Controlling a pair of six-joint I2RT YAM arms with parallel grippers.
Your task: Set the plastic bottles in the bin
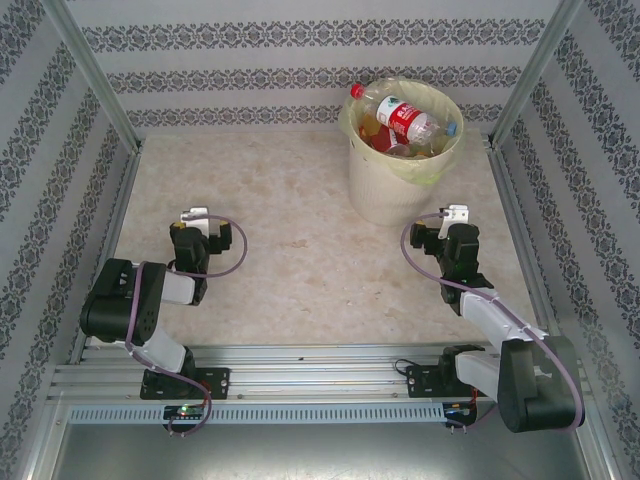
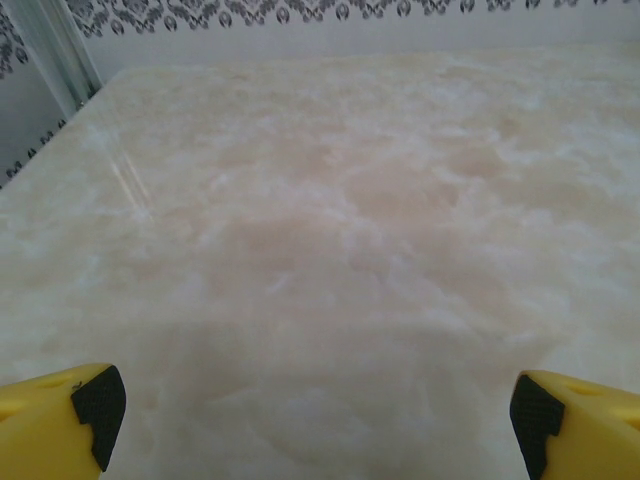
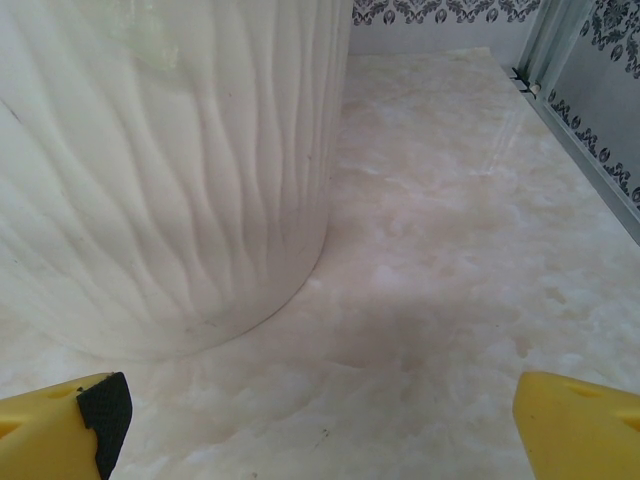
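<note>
The cream-white bin [image 1: 385, 185] stands at the back right of the table, lined with a pale yellow-green bag. Several plastic bottles [image 1: 405, 120] lie piled inside it, the topmost clear with a red label and red cap. In the right wrist view the ribbed wall of the bin [image 3: 160, 170] rises close on the left. My right gripper [image 1: 452, 215] sits just right of the bin's base, open, nothing between its yellow fingers [image 3: 60, 425]. My left gripper [image 1: 195, 216] hangs at the left side, open over bare table, its fingers [image 2: 60, 415] wide apart.
The marble-patterned tabletop [image 1: 290, 240] lies between the two arms. Metal posts and patterned walls [image 1: 60, 150] close in the left, right and back sides. An aluminium rail [image 1: 320, 365] carries both arm bases at the near edge.
</note>
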